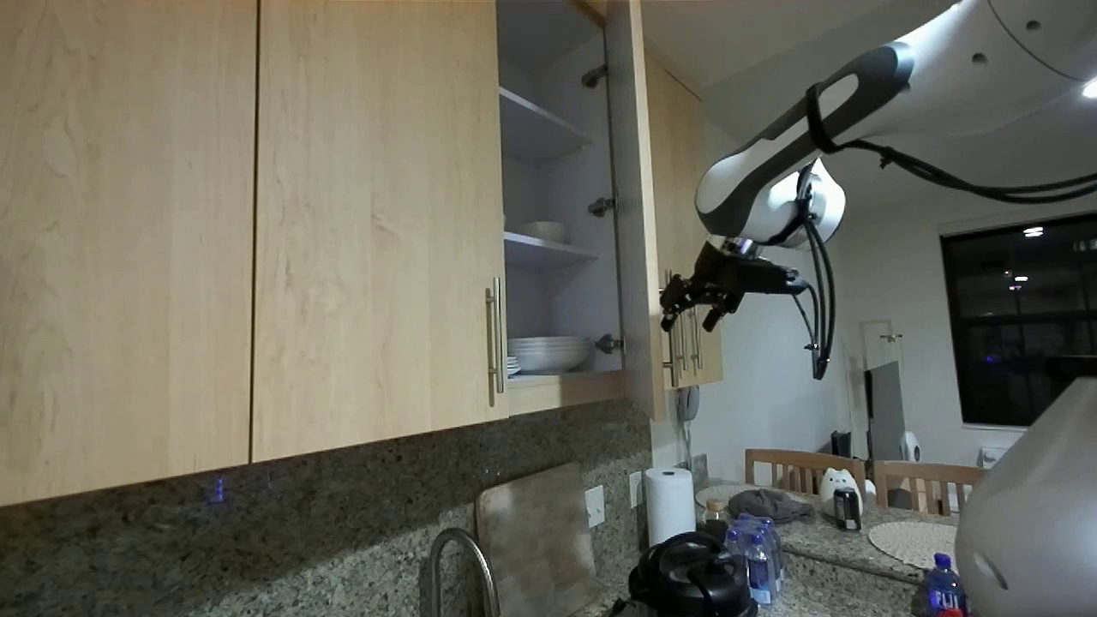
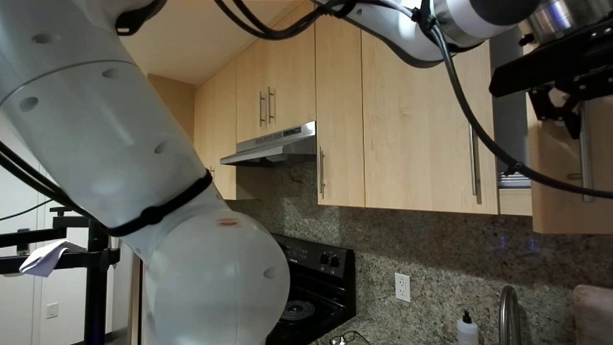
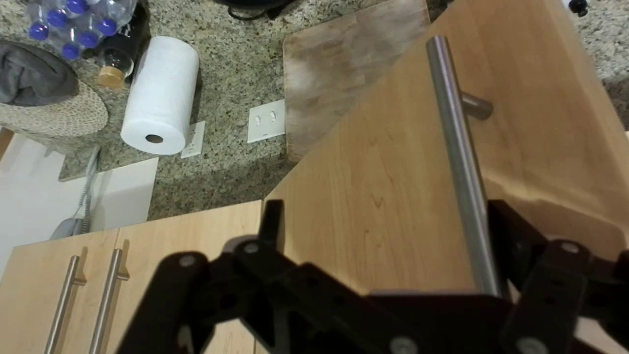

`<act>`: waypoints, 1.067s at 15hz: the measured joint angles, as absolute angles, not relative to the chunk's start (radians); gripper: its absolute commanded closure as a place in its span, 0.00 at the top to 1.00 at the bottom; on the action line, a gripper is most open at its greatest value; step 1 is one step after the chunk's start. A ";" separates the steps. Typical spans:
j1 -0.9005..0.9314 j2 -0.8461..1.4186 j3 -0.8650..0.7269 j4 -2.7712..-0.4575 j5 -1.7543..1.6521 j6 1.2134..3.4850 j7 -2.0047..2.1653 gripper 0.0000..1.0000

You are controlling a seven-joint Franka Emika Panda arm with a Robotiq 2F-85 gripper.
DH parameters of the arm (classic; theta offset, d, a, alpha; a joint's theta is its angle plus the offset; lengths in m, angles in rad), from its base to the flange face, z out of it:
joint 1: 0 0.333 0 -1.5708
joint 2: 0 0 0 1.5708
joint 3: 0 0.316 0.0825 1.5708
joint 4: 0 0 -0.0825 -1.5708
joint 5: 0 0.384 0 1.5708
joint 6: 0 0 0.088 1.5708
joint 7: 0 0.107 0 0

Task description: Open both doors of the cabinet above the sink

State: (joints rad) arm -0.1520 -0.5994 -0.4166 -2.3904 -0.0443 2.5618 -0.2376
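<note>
The cabinet shows its white interior, shelves and white dishes in an exterior view. Its closed door is flat maple with a vertical bar handle; it also shows in an exterior view. Its open door stands swung out, seen nearly edge-on; the wrist view shows its outer face. My gripper is open at that outer face. In the wrist view the open door's bar handle runs between the fingers, close beside the right finger; contact cannot be told.
Further handled doors are beside the open door. Below are a faucet, a cutting board, a paper towel roll, a black appliance and water bottles. A range hood is farther along the wall.
</note>
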 measured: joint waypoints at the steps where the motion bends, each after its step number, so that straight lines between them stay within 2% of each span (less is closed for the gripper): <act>1: -0.138 -0.608 -0.451 -2.389 -0.025 2.558 -0.289 1.00; 10: 0.028 -0.627 -0.776 -2.265 0.093 2.417 -0.640 1.00; 16: 0.070 -0.625 -0.861 -2.210 0.096 2.365 -0.707 1.00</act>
State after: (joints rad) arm 0.0698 -0.6255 -0.8612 -2.2098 0.0959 2.3650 -0.7070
